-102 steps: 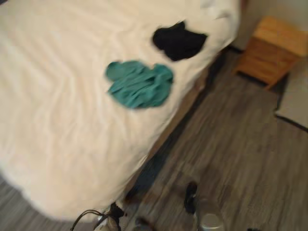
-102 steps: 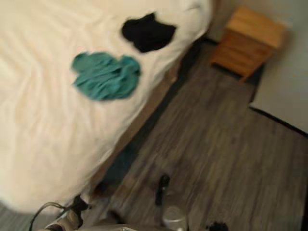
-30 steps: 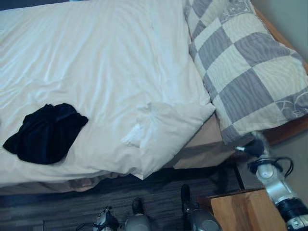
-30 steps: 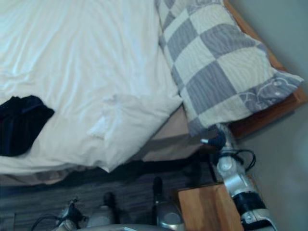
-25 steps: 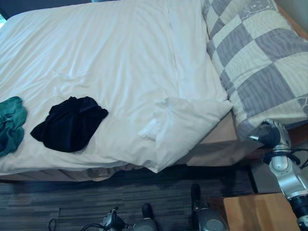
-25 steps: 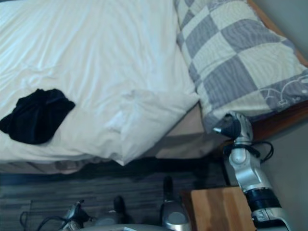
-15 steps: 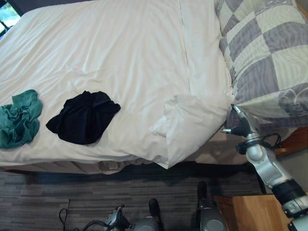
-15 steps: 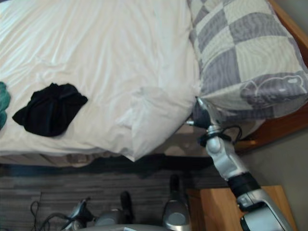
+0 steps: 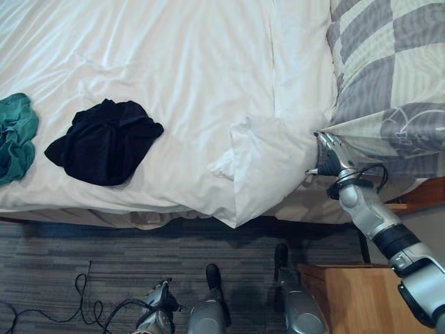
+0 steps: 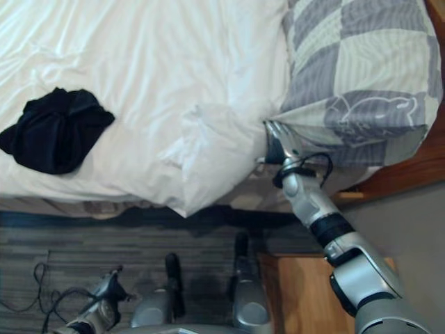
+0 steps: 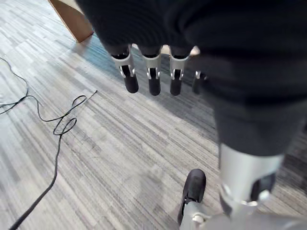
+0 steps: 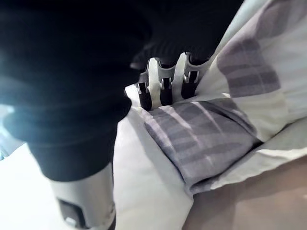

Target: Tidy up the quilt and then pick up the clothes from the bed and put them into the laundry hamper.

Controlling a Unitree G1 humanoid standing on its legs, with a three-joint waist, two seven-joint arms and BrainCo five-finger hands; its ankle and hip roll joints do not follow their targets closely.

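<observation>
Our right hand (image 9: 328, 158), fingers straight, sits between the folded-back corner of the white quilt (image 9: 261, 163) and the grey checked pillow (image 9: 389, 76); we risk dragging that pillow instead; our relaxed left hand (image 11: 153, 72) hangs over the floor; the black garment (image 9: 104, 142) and teal garment (image 9: 15, 136) lie on the quilt.

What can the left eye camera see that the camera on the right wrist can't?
The left eye view alone shows the black garment, the teal garment, the folded-back quilt corner and the wooden nightstand. The right wrist view alone gives a close look at the right hand's fingers, held straight against the cloth. Both show the right hand, the checked pillow and the white quilt.
</observation>
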